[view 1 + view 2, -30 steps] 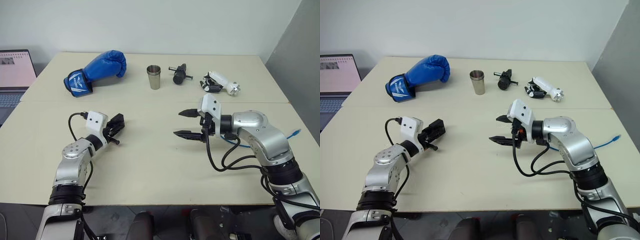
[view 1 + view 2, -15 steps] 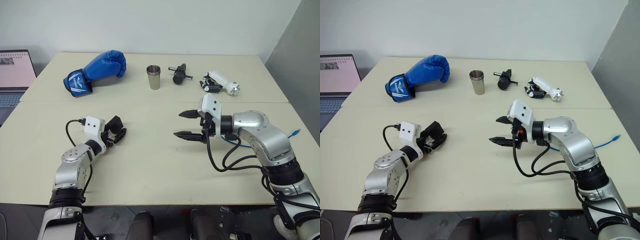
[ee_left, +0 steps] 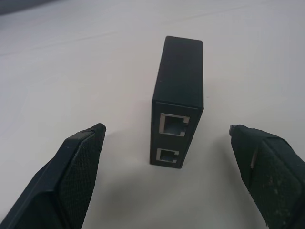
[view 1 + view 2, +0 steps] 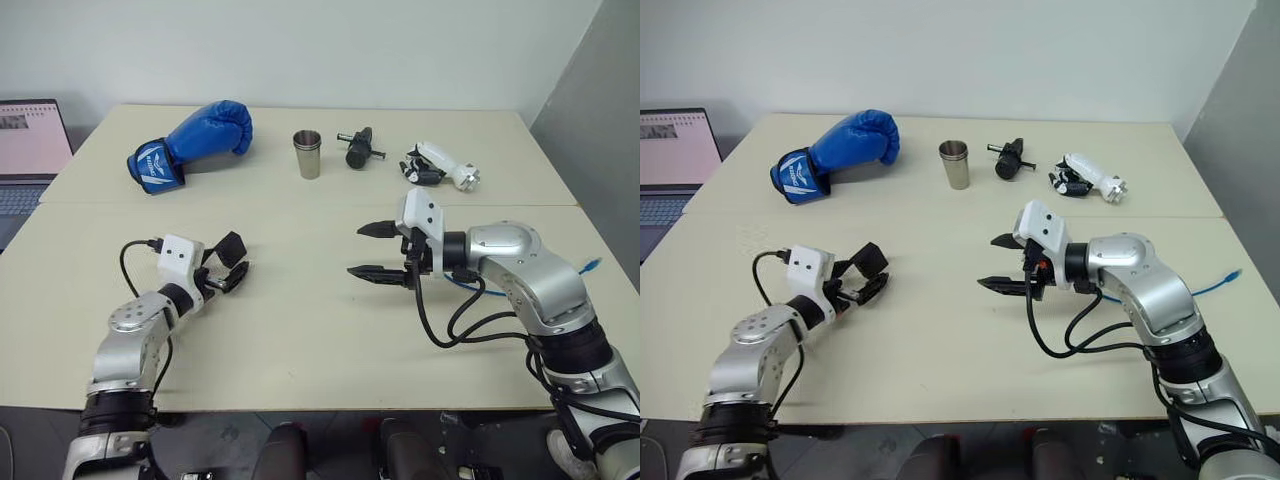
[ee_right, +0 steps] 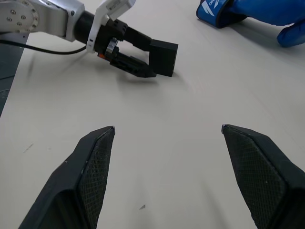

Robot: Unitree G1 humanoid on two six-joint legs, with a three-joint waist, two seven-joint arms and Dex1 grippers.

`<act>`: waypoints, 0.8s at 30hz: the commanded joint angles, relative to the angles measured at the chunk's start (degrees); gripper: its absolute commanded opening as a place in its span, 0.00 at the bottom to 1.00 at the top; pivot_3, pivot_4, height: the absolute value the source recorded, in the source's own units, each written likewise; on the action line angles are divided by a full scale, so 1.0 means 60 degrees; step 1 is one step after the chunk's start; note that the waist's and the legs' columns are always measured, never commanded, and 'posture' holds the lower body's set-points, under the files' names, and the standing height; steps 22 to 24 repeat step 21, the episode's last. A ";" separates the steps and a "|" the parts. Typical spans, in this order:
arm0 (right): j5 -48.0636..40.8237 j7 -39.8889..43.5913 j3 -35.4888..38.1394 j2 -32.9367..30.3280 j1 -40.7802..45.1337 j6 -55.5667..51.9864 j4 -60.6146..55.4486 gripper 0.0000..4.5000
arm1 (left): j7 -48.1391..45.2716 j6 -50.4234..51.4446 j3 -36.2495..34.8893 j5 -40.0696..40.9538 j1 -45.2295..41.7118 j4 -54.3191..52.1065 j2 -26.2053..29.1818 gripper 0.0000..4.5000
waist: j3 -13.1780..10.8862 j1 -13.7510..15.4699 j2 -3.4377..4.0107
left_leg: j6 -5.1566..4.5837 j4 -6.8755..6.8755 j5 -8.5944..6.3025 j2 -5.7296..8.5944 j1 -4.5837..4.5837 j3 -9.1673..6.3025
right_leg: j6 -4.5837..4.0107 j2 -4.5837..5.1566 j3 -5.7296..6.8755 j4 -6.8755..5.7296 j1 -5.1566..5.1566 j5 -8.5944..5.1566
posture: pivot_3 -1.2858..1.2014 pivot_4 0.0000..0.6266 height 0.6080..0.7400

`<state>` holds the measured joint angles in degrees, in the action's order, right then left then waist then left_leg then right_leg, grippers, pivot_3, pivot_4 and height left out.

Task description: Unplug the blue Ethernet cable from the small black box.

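Left pincer (image 3: pixel 167 157): we see it released, fingers spread to either side of the small black box, not touching it.
Small black box (image 3: pixel 178 95): stands on the desk (image 4: pixel 300 330), two empty ports facing our left wrist camera.
Right pincer (image 4: pixel 368 250): released, empty, above mid-desk.
Blue Ethernet cable (image 4: pixel 588 266): at the desk's right edge, behind our right arm, well apart from the box.

Both arms over table, left tool (image 4: pixel 228 263) & right tool (image 4: pixel 371 250) fingers spread apart.
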<state>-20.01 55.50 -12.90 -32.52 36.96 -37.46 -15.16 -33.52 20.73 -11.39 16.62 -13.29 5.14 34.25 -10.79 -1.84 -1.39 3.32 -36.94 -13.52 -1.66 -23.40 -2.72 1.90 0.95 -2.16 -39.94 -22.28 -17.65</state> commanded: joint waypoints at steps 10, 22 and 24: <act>-0.1992 0.0692 0.2546 -0.2137 -0.1697 -0.1005 -0.1529 0.84 | -0.3648 0.1378 -0.1052 0.1464 0.0705 -0.2072 0.3576 0.99 | -0.0010 0.0009 -0.0002 | -0.0001 0.0009 0.0000 0.0001 0.0002 0.0008 | -0.0005 0.0011 0.0004 0.0011 0.0008 -0.0006 | 0.52 0.24 1.00; -0.2381 0.0540 0.3247 -0.2801 -0.1863 -0.1157 -0.1244 0.84 | -0.4184 0.1183 -0.0924 0.1482 -0.0778 -0.0843 0.3854 0.99 | -0.0011 -0.0014 -0.0002 | -0.0001 0.0014 -0.0001 -0.0010 0.0005 0.0066 | -0.0006 -0.0019 0.0002 0.0010 -0.0002 -0.0008 | 0.52 0.24 1.00; -0.2381 0.0540 0.3247 -0.2801 -0.1863 -0.1157 -0.1244 0.84 | -0.4184 0.1183 -0.0924 0.1482 -0.0778 -0.0843 0.3854 0.99 | -0.0011 -0.0014 -0.0002 | -0.0001 0.0014 -0.0001 -0.0010 0.0005 0.0066 | -0.0006 -0.0019 0.0002 0.0010 -0.0002 -0.0008 | 0.52 0.24 1.00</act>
